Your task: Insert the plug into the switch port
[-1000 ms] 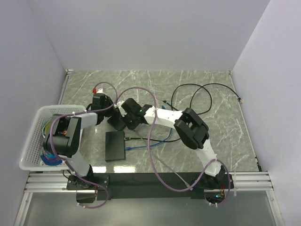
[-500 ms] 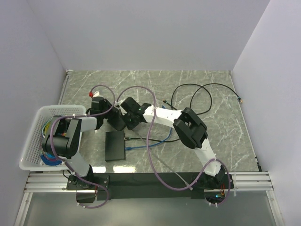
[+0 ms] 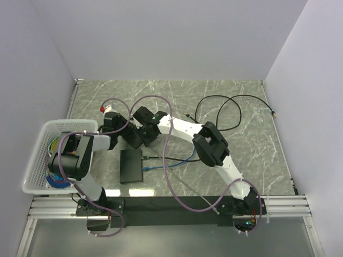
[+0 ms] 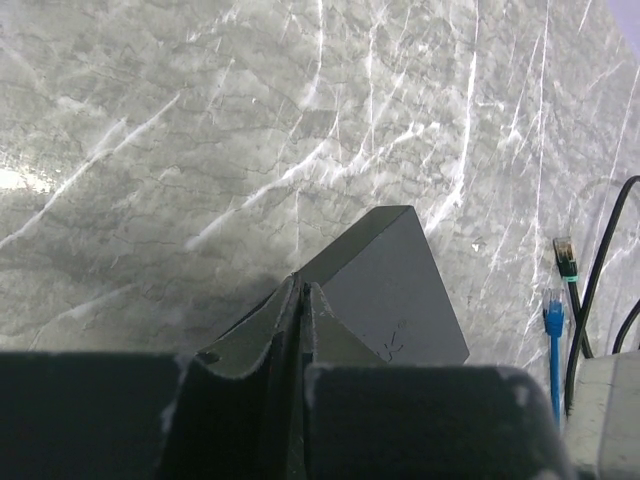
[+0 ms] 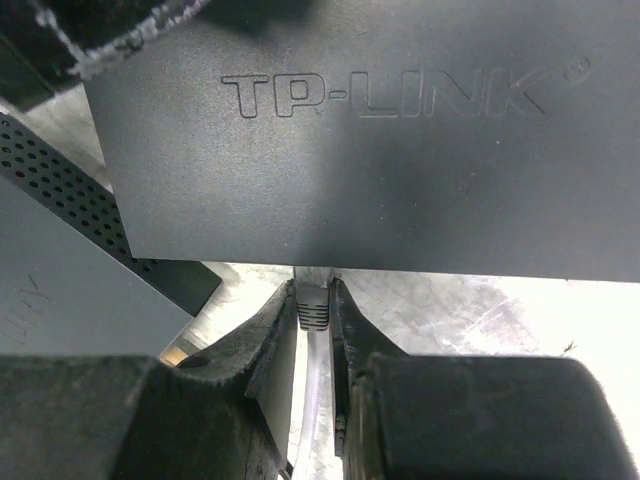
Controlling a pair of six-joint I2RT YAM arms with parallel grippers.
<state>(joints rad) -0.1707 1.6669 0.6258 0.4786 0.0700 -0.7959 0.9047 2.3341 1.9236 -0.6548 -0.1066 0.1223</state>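
Observation:
The black TP-LINK switch (image 5: 350,130) hangs tilted above the table between the two grippers (image 3: 132,140). My left gripper (image 3: 126,134) is shut against it. One of its fingers (image 5: 110,40) lies on the switch's logo face. In the left wrist view the left gripper (image 4: 302,290) shows only a thin slit. My right gripper (image 5: 313,295) is shut on a pale grey plug (image 5: 312,305). The plug's tip is hidden under the switch's lower edge. In the top view the right gripper (image 3: 143,134) sits right against the switch.
A second dark box (image 3: 131,166) lies flat near the front, also in the right wrist view. A blue cable (image 3: 182,158) and a black cable (image 3: 236,107) lie to the right, their plugs (image 4: 552,310) loose. A white basket (image 3: 37,139) stands at the left.
My right arm has swung its elbow left and brought the gripper closer against the switch. My left wrist has shifted slightly left and down. The switch stays between them.

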